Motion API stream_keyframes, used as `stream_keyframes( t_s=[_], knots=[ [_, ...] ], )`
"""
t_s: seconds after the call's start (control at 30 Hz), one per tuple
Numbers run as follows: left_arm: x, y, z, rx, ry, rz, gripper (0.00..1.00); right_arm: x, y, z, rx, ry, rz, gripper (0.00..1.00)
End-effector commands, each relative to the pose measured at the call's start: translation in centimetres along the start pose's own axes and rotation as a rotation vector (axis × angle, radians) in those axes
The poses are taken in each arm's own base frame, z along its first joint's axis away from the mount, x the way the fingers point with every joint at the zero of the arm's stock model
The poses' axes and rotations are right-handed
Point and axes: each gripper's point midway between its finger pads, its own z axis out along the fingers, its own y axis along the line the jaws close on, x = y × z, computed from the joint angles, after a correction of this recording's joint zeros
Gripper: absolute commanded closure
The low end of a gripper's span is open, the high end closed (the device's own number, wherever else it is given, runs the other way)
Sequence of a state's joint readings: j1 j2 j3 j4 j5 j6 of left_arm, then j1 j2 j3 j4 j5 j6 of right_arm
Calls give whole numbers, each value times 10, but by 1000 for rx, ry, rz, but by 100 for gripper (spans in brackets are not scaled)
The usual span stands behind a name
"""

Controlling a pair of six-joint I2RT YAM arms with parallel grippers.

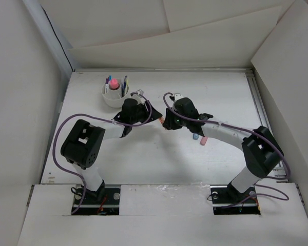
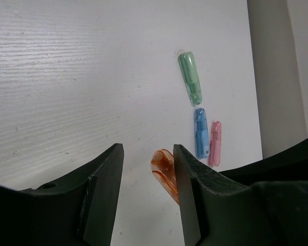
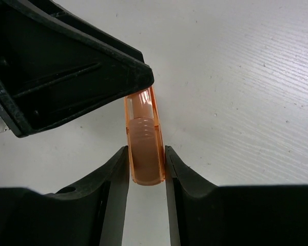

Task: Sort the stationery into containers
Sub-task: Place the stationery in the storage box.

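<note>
Right gripper [image 3: 146, 152]: its jaws are nearly closed and press on both sides of a short translucent orange plastic stick [image 3: 142, 123], low in the centre of the right wrist view.
Orange stick: it runs up the frame from between the pads, and its far end meets the dark tip of the other arm's gripper at upper left.
Left gripper [image 2: 148, 147]: its jaws stand wide apart and grip nothing, with the orange stick's end just beside the right-hand finger.
Loose sticks: a short green plastic stick [image 2: 190, 77], a blue one [image 2: 200, 132] and a pink one [image 2: 214, 142] lie flat on the white wood-grain table [image 2: 66, 77], at the right of the left wrist view. Blue and pink lie side by side, with green above them.
Container: a low round white plastic cup [image 1: 112, 100] sits at upper left of the overhead view, apart from both grippers. It holds a pink-capped glue stick [image 1: 113, 85] and thin pens [image 1: 124, 82].
</note>
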State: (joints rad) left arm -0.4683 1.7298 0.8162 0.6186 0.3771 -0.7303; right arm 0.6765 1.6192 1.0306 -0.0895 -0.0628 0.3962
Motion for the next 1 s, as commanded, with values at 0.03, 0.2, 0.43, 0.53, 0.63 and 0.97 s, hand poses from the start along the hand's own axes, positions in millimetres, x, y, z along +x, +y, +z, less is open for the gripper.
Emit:
stream_keyframes(
  t_s=[0.03,0.2,0.43,0.53,0.63,0.97],
  knots=[
    [-11,-16,3,57,-9,24,61,-25,17,-9,-52,-87,-27,95],
    [1,-29,3,153,46,-16,68,-29,19,-7,-56,-95,-28,95],
    [7,-33,2,182,75,-45,80,-30,21,-8,-68,-100,-29,95],
    [5,-36,0,190,69,-41,90,-29,21,-5,-68,-100,-29,95],
    [3,-40,-4,196,63,-46,97,-29,21,-5,-68,-100,-29,95],
    [-12,-39,-14,191,6,-86,100,-35,25,-22,-83,-134,-31,55]
  ],
)
